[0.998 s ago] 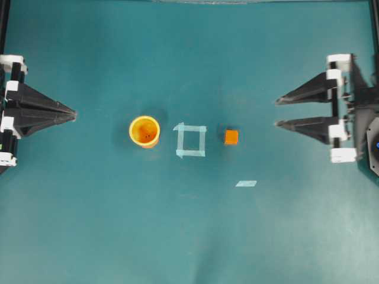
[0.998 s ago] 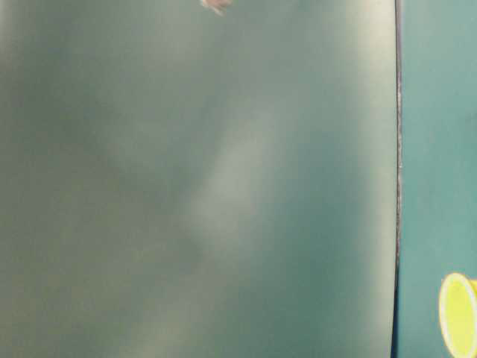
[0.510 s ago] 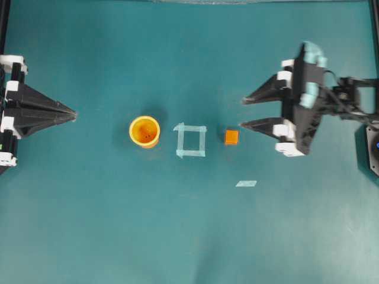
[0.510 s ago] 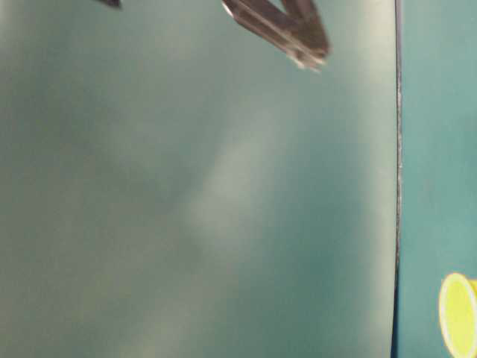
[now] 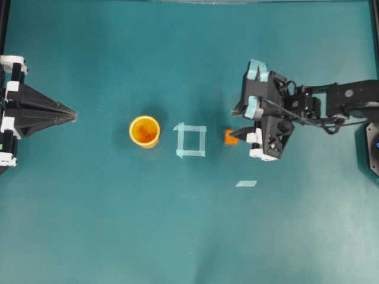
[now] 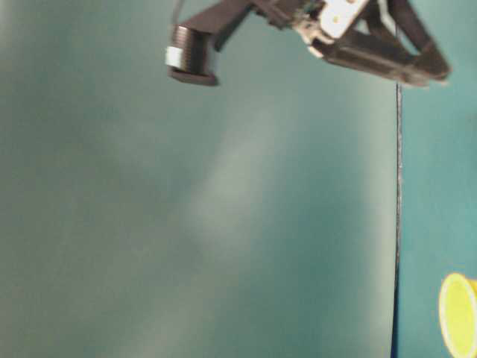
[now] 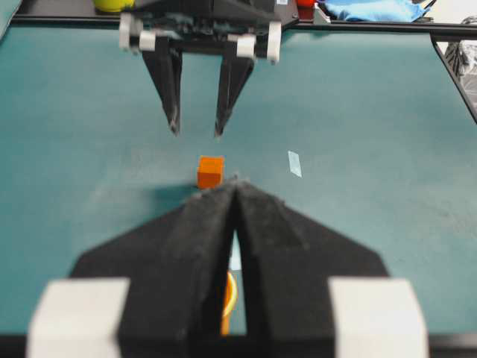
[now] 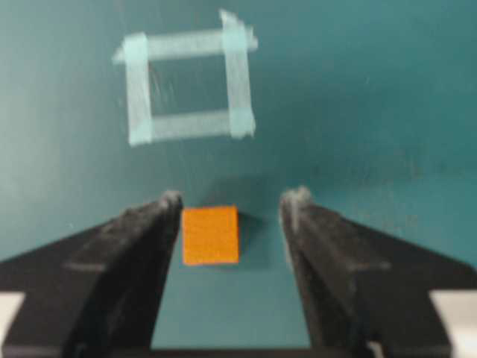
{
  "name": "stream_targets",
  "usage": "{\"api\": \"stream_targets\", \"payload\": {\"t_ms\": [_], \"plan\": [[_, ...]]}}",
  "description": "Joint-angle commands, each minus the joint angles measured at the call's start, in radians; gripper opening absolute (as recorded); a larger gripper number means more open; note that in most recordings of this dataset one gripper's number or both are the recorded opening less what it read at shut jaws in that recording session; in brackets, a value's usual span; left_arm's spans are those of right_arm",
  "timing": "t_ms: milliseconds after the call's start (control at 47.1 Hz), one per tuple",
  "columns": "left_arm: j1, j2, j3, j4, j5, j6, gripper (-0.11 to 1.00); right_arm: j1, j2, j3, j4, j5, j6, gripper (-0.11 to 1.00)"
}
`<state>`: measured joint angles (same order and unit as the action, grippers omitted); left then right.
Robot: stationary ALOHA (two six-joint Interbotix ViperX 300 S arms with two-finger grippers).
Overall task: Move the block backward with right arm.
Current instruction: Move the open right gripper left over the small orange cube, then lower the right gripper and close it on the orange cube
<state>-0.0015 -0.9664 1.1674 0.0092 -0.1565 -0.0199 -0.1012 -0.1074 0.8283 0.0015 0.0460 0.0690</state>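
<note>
The block (image 5: 229,138) is a small orange cube on the teal table, right of a tape square (image 5: 190,141). My right gripper (image 5: 235,125) hovers over it, open. In the right wrist view the block (image 8: 211,235) lies between the two black fingers, close to the left one, and the right gripper (image 8: 233,200) grips nothing. The left wrist view shows the block (image 7: 210,171) below and in front of the right gripper (image 7: 197,128). My left gripper (image 5: 72,112) rests at the far left, shut and empty; its tip (image 7: 235,183) shows closed.
An orange cup (image 5: 145,131) stands left of the tape square, and its rim (image 6: 458,313) shows low in the table-level view. A loose tape strip (image 5: 246,183) lies in front of the block. The right arm (image 5: 331,106) stretches in from the right edge.
The right arm has swung in from the right edge to the block, its jaws now open above the cube. The left arm, cup and block have not moved.
</note>
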Motion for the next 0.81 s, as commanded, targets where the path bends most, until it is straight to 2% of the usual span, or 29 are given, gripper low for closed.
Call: {"api": "stream_targets", "payload": {"t_ms": [0, 446, 786], "plan": [[0.002, 0.002, -0.029, 0.003, -0.005, 0.000, 0.00, 0.014, 0.011, -0.023, 0.003, -0.015, 0.003, 0.61], [0.002, 0.000, -0.029, 0.003, -0.002, 0.000, 0.00, 0.037, 0.118, -0.023, 0.005, -0.078, 0.023, 0.61], [0.002, -0.002, -0.031, 0.003, -0.002, 0.000, 0.00, 0.038, 0.143, -0.026, 0.006, -0.091, 0.028, 0.60]]}}
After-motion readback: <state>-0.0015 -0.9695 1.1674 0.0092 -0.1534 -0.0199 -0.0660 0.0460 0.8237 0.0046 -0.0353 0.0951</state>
